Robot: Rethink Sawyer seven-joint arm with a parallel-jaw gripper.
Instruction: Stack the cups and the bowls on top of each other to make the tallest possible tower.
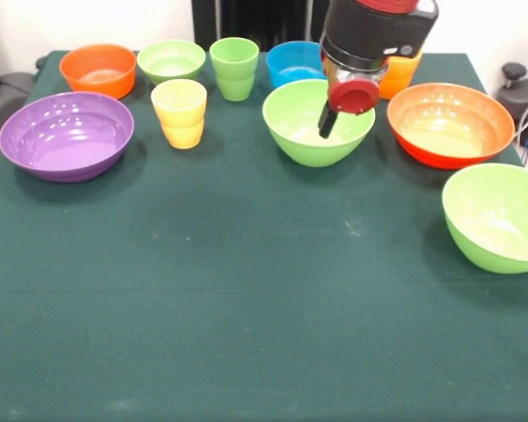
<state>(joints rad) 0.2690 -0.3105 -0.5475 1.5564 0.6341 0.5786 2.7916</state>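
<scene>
While vertical, gripper [327, 123] over green bowl [318, 122].

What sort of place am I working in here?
Probably a lab or test bench, not a kitchen: a table under dark green cloth, toy-bright plastic bowls and cups laid out empty, such as the purple bowl and yellow cup, and the arm's gripper over a green bowl.

Dark green cloth-covered table [246, 308] fills most of scene. White wall [88, 22] far side. Black slatted panel [255, 19] far centre. Dark chair parts at far left [4, 88] and far right [524, 92].
</scene>
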